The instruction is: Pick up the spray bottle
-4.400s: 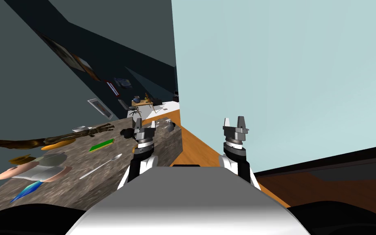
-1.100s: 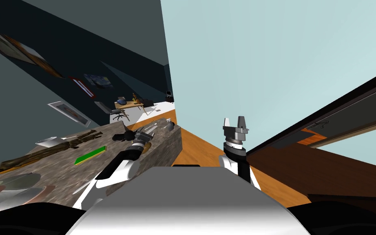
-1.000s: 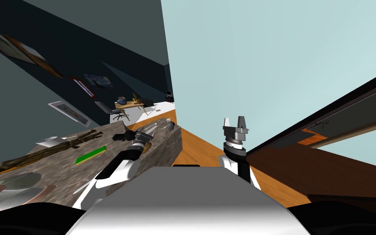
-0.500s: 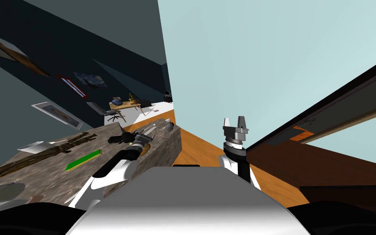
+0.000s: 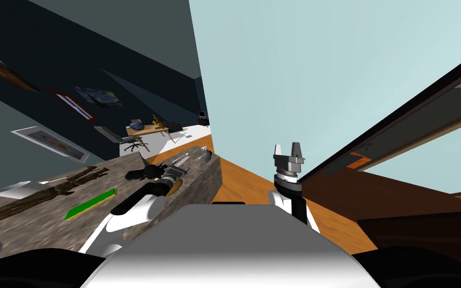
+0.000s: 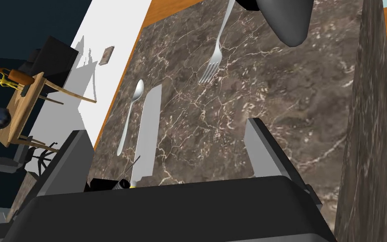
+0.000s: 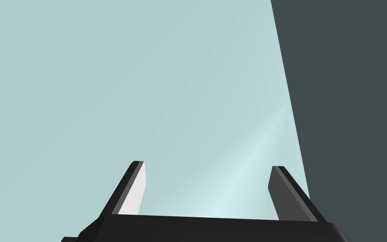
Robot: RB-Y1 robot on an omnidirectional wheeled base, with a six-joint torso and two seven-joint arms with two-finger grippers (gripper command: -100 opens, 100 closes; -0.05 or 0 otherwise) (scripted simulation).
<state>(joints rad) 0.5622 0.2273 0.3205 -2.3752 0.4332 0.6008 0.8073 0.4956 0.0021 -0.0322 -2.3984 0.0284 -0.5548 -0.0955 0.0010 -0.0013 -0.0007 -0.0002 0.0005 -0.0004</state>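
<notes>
Left hand (image 6: 165, 130), fingers spread and empty, hovered over the brown marble counter (image 6: 272, 92). The dark grey, rounded spray bottle (image 6: 291, 19) sat well ahead of its fingertips, beside a silver fork (image 6: 213, 54). Right hand (image 7: 207, 168) was open, clear of the counter.

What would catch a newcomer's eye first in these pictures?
The brown marbled counter stretches away on the left, with the left end effector open over a fork, spoon and knife near its far end. A flat green slab lies nearer on it. The right end effector stands raised and open, right of the counter.
</notes>
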